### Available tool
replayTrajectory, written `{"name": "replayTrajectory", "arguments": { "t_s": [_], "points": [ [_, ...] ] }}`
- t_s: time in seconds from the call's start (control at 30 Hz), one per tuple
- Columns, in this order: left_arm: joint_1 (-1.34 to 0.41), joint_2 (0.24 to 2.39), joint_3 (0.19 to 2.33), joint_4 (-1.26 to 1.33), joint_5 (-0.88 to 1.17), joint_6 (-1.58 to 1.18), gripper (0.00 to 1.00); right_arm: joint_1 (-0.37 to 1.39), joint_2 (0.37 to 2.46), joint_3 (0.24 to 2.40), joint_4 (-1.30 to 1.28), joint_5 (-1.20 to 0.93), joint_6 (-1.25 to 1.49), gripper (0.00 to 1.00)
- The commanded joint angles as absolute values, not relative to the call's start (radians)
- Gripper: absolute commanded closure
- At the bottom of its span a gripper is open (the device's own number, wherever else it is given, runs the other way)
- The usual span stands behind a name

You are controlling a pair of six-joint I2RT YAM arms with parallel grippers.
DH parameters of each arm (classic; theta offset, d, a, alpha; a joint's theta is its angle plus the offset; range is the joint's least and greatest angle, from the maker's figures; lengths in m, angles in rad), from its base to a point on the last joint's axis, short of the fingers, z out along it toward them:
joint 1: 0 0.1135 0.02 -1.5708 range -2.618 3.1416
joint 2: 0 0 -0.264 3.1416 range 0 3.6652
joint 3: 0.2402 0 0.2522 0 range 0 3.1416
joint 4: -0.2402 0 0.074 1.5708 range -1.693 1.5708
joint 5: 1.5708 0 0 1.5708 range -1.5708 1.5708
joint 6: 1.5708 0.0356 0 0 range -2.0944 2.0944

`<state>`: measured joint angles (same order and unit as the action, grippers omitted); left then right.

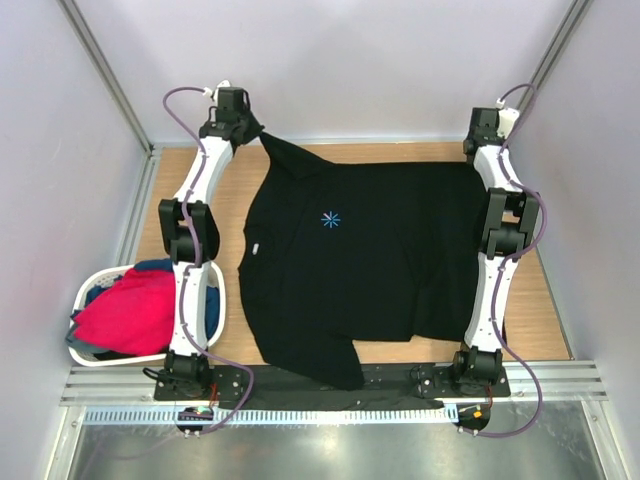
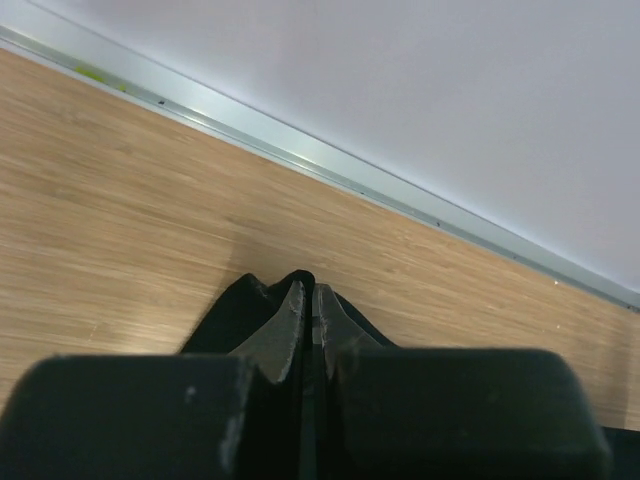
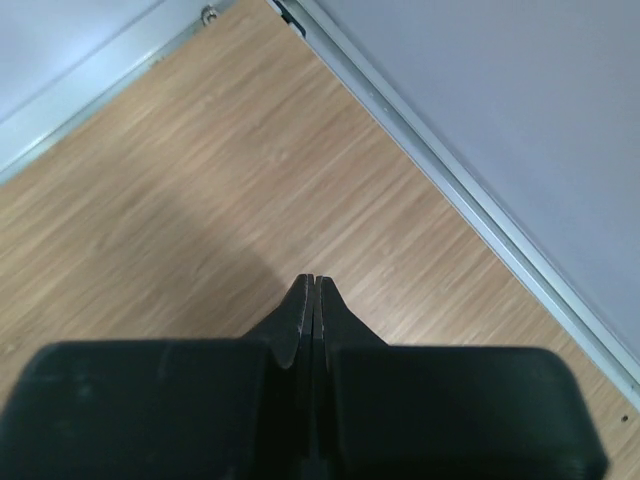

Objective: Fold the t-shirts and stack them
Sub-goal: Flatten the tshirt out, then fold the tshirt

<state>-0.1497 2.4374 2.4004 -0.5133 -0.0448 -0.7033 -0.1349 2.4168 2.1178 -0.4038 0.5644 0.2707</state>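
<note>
A large black t-shirt (image 1: 370,260) with a small blue star print lies spread over the wooden table. Its far left corner is drawn to a point up at my left gripper (image 1: 256,131). In the left wrist view that gripper (image 2: 308,290) is shut, with black cloth (image 2: 225,315) bunched round its tips. My right gripper (image 1: 487,137) hangs over the shirt's far right corner. Seen from the right wrist, this gripper (image 3: 314,280) is shut and no cloth shows past its tips. A red t-shirt (image 1: 130,315) and a blue one (image 1: 212,305) lie in the basket.
The white oval basket (image 1: 97,277) stands at the near left, beside the left arm. A metal rail (image 2: 400,195) runs along the table's far edge under the white back wall. White side walls close in left and right. One shirt sleeve overhangs the black base plate (image 1: 400,378).
</note>
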Motion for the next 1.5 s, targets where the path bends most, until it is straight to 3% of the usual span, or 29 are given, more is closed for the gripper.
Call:
{"name": "replayTrajectory", "arguments": {
  "t_s": [0.0, 0.7, 1.47],
  "points": [
    [-0.155, 2.410, 2.436, -0.488, -0.077, -0.695, 1.00, -0.144, 2.436, 2.195, -0.374, 0.548, 0.229, 0.99],
    [-0.248, 2.027, 2.105, -0.762, -0.109, -0.787, 1.00, -0.153, 2.237, 1.983, -0.443, 0.549, 0.195, 0.99],
    [-0.264, 1.747, 1.681, -0.841, -0.077, -1.065, 1.00, -0.163, 2.125, 1.819, -0.531, 0.568, 0.198, 0.99]
  ]
}}
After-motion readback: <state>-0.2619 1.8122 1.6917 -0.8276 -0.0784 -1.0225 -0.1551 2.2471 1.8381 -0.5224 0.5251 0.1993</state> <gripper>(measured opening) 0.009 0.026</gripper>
